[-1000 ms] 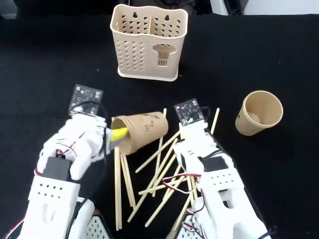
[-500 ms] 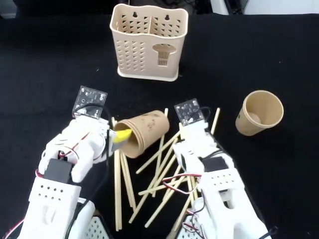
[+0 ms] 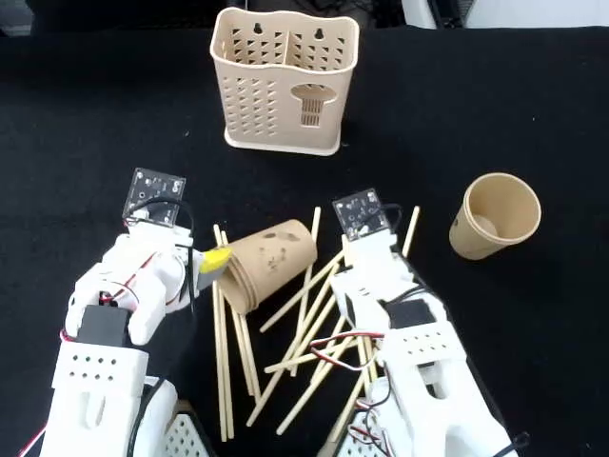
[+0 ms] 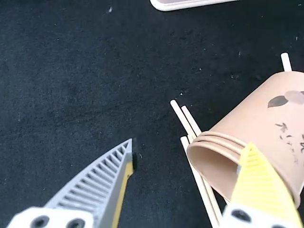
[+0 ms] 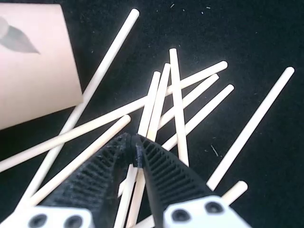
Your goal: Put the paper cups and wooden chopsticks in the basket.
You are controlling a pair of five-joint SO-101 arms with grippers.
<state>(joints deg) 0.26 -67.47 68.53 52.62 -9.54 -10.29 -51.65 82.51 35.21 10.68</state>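
A stack of paper cups (image 3: pixel 271 262) lies on its side across the wooden chopsticks (image 3: pixel 304 324), mouth toward my left gripper (image 3: pixel 211 264). In the left wrist view that gripper (image 4: pixel 190 142) is open: its yellow finger (image 4: pixel 254 178) sits at the rim of the stack (image 4: pixel 270 123), the grey finger (image 4: pixel 118 166) well off over bare cloth. Another paper cup (image 3: pixel 495 214) stands tilted at the right. The beige basket (image 3: pixel 285 81) stands at the back. My right gripper (image 5: pixel 132 138) is shut, empty, just above crossed chopsticks (image 5: pixel 175 95) beside the stack (image 5: pixel 33 80).
The table is covered in black cloth (image 3: pixel 95 124). Chopsticks lie scattered between the two arms, some under the right arm (image 3: pixel 390 286). The basket's base (image 4: pixel 190 4) appears at the edge of the left wrist view. Open cloth lies left and right of the basket.
My left arm has drawn back to the left. The lying stack, first pushed a little right, has come back left and toward the front. The right arm has not moved.
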